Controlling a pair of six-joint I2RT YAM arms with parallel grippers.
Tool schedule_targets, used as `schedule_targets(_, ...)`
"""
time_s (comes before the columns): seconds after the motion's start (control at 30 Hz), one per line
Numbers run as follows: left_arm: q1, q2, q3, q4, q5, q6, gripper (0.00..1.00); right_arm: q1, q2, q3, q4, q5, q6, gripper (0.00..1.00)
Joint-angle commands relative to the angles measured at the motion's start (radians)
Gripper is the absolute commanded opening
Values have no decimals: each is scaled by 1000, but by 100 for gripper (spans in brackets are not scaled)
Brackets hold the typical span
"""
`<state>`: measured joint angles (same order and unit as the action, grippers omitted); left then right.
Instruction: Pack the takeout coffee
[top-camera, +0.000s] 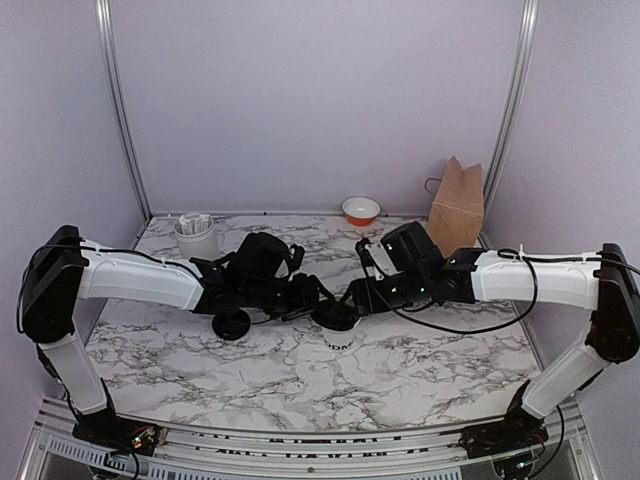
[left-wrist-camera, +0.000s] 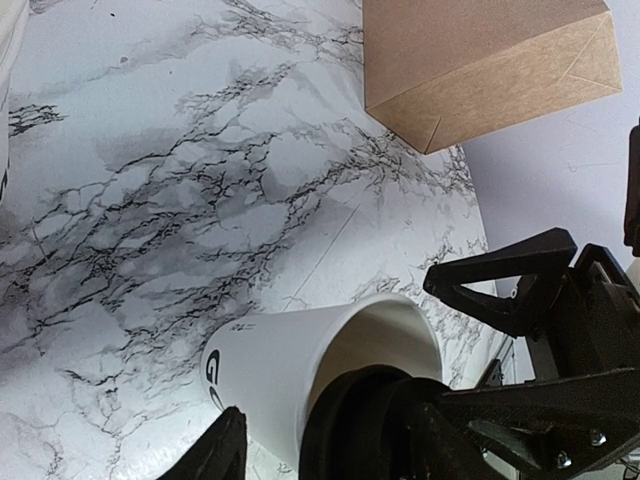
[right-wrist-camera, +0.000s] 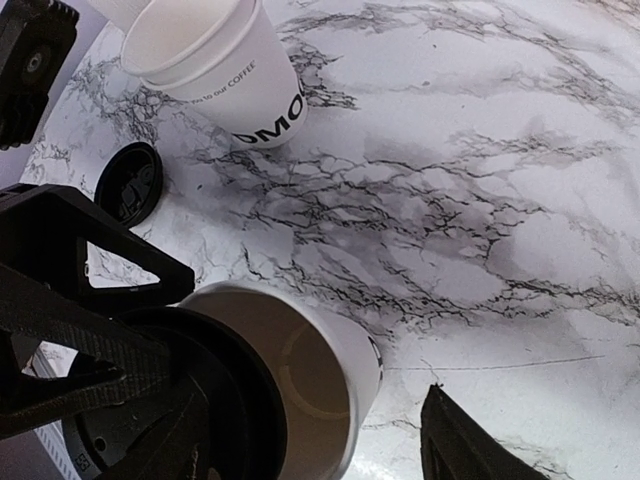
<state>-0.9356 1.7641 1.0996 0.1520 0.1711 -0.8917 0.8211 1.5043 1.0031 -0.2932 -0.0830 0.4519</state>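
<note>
The white marble desk (top-camera: 430, 360) with dark veins stands between lilac walls (top-camera: 320, 100) and metal posts (top-camera: 118, 100). The paper cup (top-camera: 340, 338) stands near its middle, with the black lid (top-camera: 335, 318) at the cup's rim. Behind the cup are a packet holder (top-camera: 196, 240), an orange bowl (top-camera: 361, 211) and a brown bag (top-camera: 457, 210). A second lid (top-camera: 232, 323) lies left of the cup. Only the right wrist view shows a cup stack (right-wrist-camera: 215, 65) beyond the cup. The right fingers (right-wrist-camera: 455, 440) stand apart around the cup, one clear of its side. The left fingers (left-wrist-camera: 215, 450) are beside the cup; I cannot tell their grip.
</note>
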Motion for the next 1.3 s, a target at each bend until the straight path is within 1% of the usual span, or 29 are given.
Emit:
schedule_targets(0.0, -5, -55, 12, -22, -13, 29, 59, 12, 20, 35, -34, 17, 1, 68)
schedule_targets(0.13, -4, -63, 14, -58, -17, 37, 60, 12, 24, 40, -36, 19, 1, 68)
schedule_targets(0.4, -6, -66, 13, -66, -17, 38, 60, 12, 26, 47, -38, 26, 1, 68)
schedule_targets(0.53, -8, -55, 22, -69, -16, 39, 59, 12, 19, 50, -37, 37, 6, 69)
schedule_targets(0.73, -12, -33, 41, -71, -14, 37, 53, 12, 24, 61, -35, 43, 5, 70)
schedule_targets(1.0, -14, -19, 50, -82, -27, 39, 48, 11, 18, 53, -25, 41, 9, 70)
schedule_targets(1.27, -18, -2, 74, -121, -53, 48, 47, 10, 9, 65, -24, 40, 0, 71)
